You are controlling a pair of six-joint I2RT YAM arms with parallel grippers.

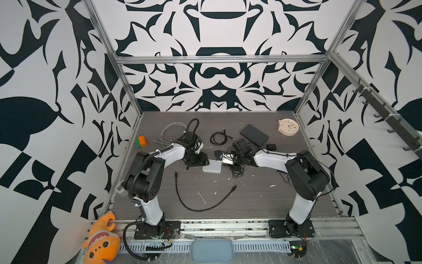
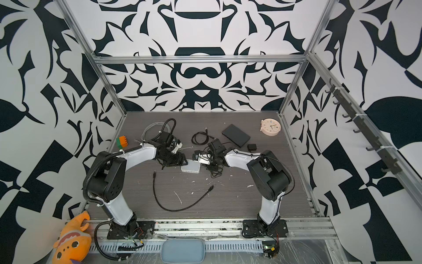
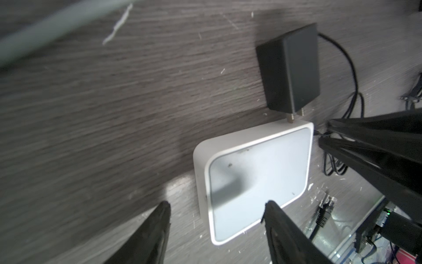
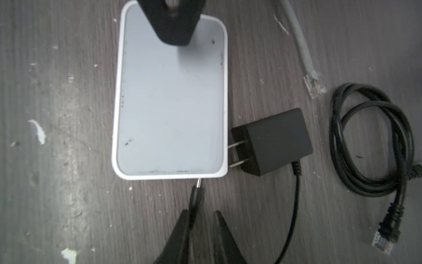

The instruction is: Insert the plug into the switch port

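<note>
The right claw (image 4: 201,212), jaws slightly parted, flanked the plug (image 4: 196,194), whose tip met the switch (image 4: 171,102) at its two-o'clock edge; the open left claw (image 3: 217,203) straddled its nine-o'clock end, likely steadying it.

The left arm (image 1: 149,206) and right arm (image 1: 301,204) pair white shells with black joint housings, each on a black base plate (image 1: 173,227) at the counter's (image 1: 251,201) front edge. A ribbed black hose (image 1: 139,168) follows the left one; the fingers (image 3: 148,235) are black, tapering wedges.

switch (image 1: 212,168) at middle of bench (image 1: 251,201) | adapter (image 4: 271,141) prongs touching its far edge | clock (image 1: 288,127) far right corner | block (image 1: 141,142) left edge
</note>
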